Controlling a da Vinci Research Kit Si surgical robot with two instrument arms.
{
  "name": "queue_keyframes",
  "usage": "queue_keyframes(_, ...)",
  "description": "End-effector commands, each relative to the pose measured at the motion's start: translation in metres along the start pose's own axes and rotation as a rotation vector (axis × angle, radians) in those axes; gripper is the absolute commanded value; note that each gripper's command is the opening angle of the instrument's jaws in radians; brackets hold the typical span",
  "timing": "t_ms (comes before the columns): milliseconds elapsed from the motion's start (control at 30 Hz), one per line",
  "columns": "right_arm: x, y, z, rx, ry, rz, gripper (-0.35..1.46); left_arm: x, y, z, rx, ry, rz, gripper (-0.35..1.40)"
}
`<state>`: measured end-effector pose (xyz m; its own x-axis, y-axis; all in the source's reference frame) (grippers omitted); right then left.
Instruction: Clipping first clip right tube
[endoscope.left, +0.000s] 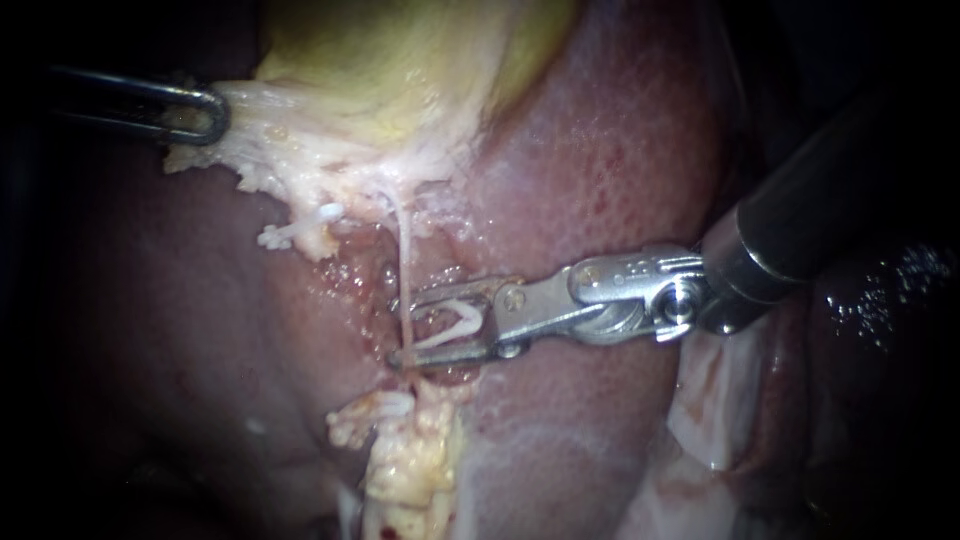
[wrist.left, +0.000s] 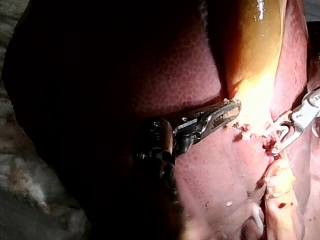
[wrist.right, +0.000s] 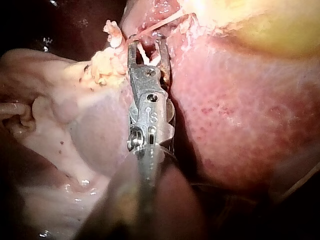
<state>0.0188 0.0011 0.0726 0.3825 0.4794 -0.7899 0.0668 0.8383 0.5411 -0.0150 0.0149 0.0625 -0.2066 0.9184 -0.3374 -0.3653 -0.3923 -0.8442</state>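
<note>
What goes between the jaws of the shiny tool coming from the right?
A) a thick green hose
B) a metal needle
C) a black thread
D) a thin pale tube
D: the thin pale tube runs between the jaws of the right instrument, which hold a white clip. The left instrument grips the gallbladder at its edge.

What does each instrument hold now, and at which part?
Left instrument: the pale fringe at the gallbladder's lower edge. Right instrument: a white clip between its jaws, which straddle the thin tube without closing on it.
</note>
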Motion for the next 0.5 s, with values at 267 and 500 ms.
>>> queue_keyframes(267,-0.0001,-0.0001,-0.0006,0.004,0.000,-0.001,0.29,0.0000,0.0000,0.0000,0.000,0.000,0.000,-0.35)
queue_keyframes(500,-0.0006,-0.0001,-0.0022,0.012,0.000,-0.002,0.40,0.0000,0.0000,0.0000,0.000,0.000,0.000,-0.35)
